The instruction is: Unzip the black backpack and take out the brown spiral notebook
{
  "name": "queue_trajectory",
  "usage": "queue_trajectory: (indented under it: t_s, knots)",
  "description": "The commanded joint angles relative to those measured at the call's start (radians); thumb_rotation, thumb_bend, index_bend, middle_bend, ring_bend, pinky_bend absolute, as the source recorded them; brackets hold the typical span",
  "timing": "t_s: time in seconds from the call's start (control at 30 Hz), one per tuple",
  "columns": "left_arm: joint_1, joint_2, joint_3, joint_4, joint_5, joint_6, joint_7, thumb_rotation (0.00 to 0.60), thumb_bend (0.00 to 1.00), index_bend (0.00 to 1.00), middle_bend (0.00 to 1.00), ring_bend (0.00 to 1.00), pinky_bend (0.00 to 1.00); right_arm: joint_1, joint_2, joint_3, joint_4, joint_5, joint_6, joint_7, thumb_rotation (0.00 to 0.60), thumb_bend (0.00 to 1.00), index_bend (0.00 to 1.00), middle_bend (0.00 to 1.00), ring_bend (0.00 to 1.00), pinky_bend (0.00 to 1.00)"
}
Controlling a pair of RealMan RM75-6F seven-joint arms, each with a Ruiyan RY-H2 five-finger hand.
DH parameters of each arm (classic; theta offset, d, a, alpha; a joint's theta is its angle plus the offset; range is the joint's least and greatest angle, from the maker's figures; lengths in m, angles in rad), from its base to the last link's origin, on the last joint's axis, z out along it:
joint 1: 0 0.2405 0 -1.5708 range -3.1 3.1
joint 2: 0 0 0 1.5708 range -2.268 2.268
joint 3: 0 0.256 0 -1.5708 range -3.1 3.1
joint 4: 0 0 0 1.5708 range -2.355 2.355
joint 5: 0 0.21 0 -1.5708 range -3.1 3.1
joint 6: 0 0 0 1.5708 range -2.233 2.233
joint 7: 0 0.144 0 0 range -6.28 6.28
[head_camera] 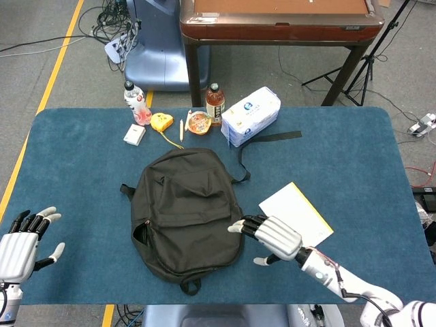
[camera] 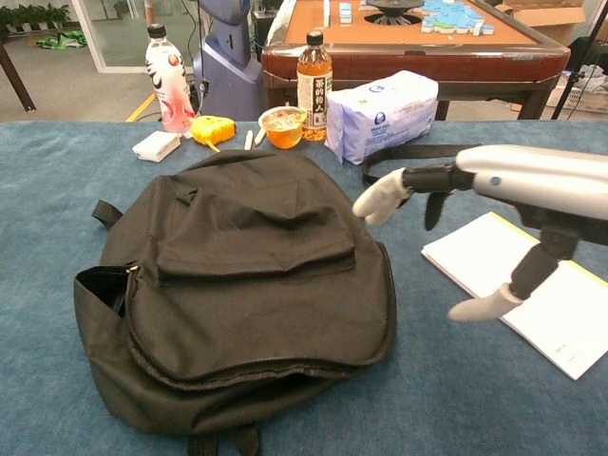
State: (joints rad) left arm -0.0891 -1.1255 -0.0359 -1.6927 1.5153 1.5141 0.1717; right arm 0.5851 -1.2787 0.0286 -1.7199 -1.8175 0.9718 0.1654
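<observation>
On the blue tabletop (head_camera: 354, 157) the black backpack (head_camera: 187, 211) lay flat, its main zip closed along the near edge and a side pocket gaping at its left; nothing of its contents showed, so the brown spiral notebook could not be seen. Beside the bag's right edge hovered the right hand (head_camera: 271, 236), fingers spread and holding nothing, fingertips (camera: 378, 201) just above the bag's rim, whether touching I cannot tell. At the table's near-left corner sat the left hand (head_camera: 22, 238), fingers apart, empty. A white pad with a yellow edge (head_camera: 306, 208) lay partly under the right hand. Behind the bag stood a tissue pack (head_camera: 251, 114), tea bottle (head_camera: 215, 102), drink bottle (head_camera: 135, 101) and yellow tape measure (head_camera: 161, 122).
</observation>
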Motion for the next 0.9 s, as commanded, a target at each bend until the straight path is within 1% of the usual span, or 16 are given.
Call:
queue_trajectory:
  t_s: [0.03, 0.2, 0.33, 0.53, 0.7, 0.9]
  knots:
    - [0.001, 0.001, 0.001, -0.002, 0.001, -0.001, 0.001, 0.6, 0.26, 0.27, 0.22, 0.21, 0.09, 0.052, -0.052, 0.012, 0.011, 0.016, -0.054, 0.009, 0.6, 0.05, 0.2, 0.21, 0.15, 0.33]
    - [0.002, 0.0, 0.002, -0.002, -0.003, -0.002, 0.004, 0.6, 0.26, 0.27, 0.22, 0.21, 0.09, 0.117, -0.122, 0.019, 0.033, 0.049, -0.124, 0.008, 0.6, 0.04, 0.17, 0.19, 0.14, 0.32]
    - [0.002, -0.002, 0.001, 0.001, -0.006, -0.005, 0.004, 0.6, 0.26, 0.28, 0.22, 0.21, 0.09, 0.16, -0.171, 0.027, 0.051, 0.07, -0.161, 0.006, 0.6, 0.03, 0.17, 0.19, 0.14, 0.32]
    - [0.006, -0.004, 0.004, 0.01, -0.004, -0.002, -0.006, 0.6, 0.26, 0.28, 0.22, 0.21, 0.09, 0.202, -0.243, 0.037, 0.092, 0.107, -0.186, -0.032, 0.6, 0.03, 0.17, 0.17, 0.13, 0.3]
    - [0.012, -0.006, 0.005, 0.018, -0.008, 0.002, -0.015, 0.6, 0.26, 0.28, 0.22, 0.21, 0.09, 0.223, -0.286, 0.029, 0.102, 0.132, -0.202, -0.069, 0.6, 0.03, 0.14, 0.14, 0.08, 0.22]
    - [0.015, -0.009, 0.01, 0.026, -0.003, 0.001, -0.025, 0.6, 0.26, 0.28, 0.22, 0.21, 0.09, 0.242, -0.343, 0.035, 0.148, 0.179, -0.217, -0.113, 0.6, 0.03, 0.14, 0.12, 0.06, 0.21]
